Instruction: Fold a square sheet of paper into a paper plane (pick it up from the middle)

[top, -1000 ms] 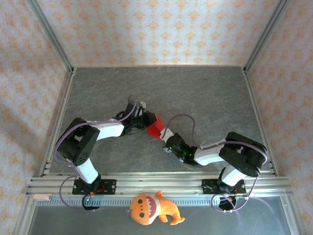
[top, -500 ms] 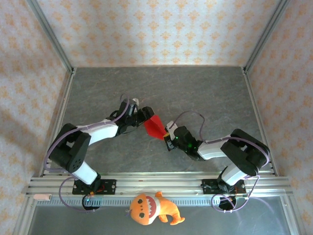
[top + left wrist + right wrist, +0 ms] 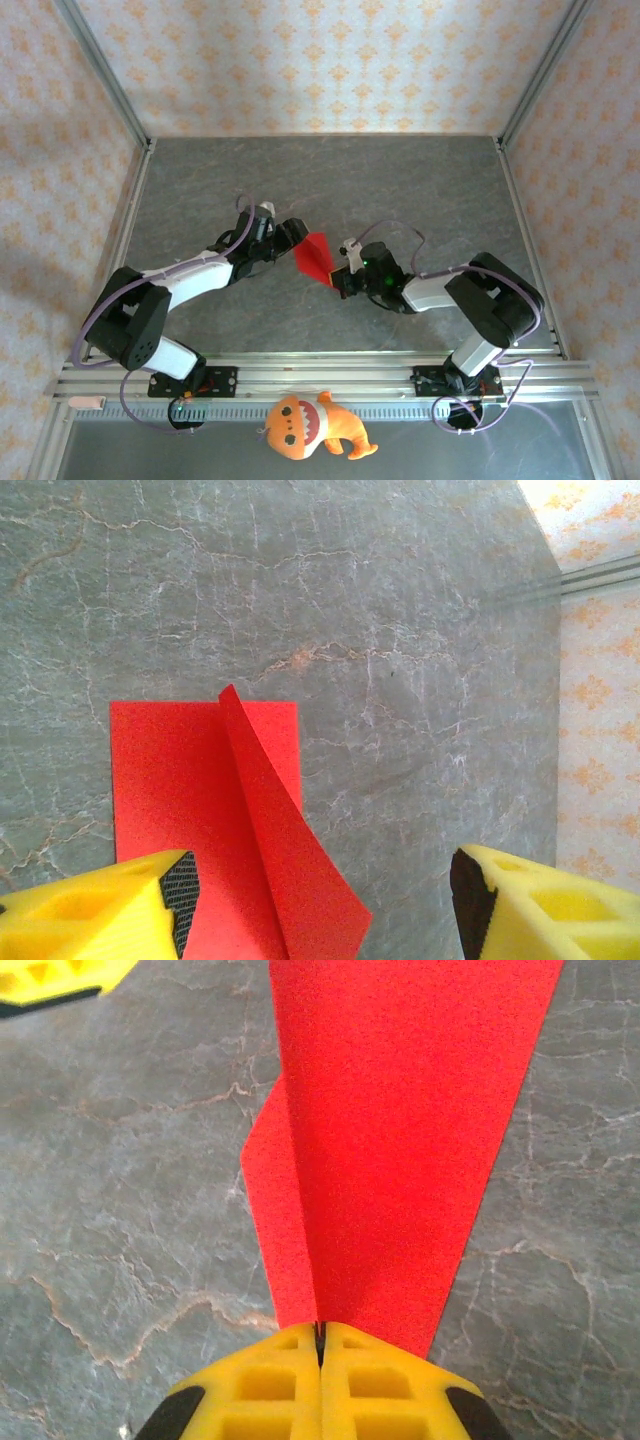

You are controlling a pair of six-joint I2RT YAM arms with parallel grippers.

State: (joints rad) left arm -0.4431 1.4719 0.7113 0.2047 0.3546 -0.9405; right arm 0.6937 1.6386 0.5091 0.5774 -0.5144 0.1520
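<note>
The right gripper (image 3: pixel 320 1330), shut, pinches the square sheet of paper (image 3: pixel 314 256) by its lower-right tip; the left gripper (image 3: pixel 320 902) gapes empty at its upper-left end.

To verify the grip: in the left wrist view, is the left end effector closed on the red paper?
No, the fingers of the left end effector stand wide apart, with the red paper unclamped.

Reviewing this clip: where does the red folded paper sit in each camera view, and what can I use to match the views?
Top external: the thin bright red creased sheet of paper is just left of the picture's centre.
Left wrist: lower left, one flap raised.
Right wrist: centre, running from the top edge down into the shut right hand.
Shared landmark: the grey veined tabletop beneath it.
</note>
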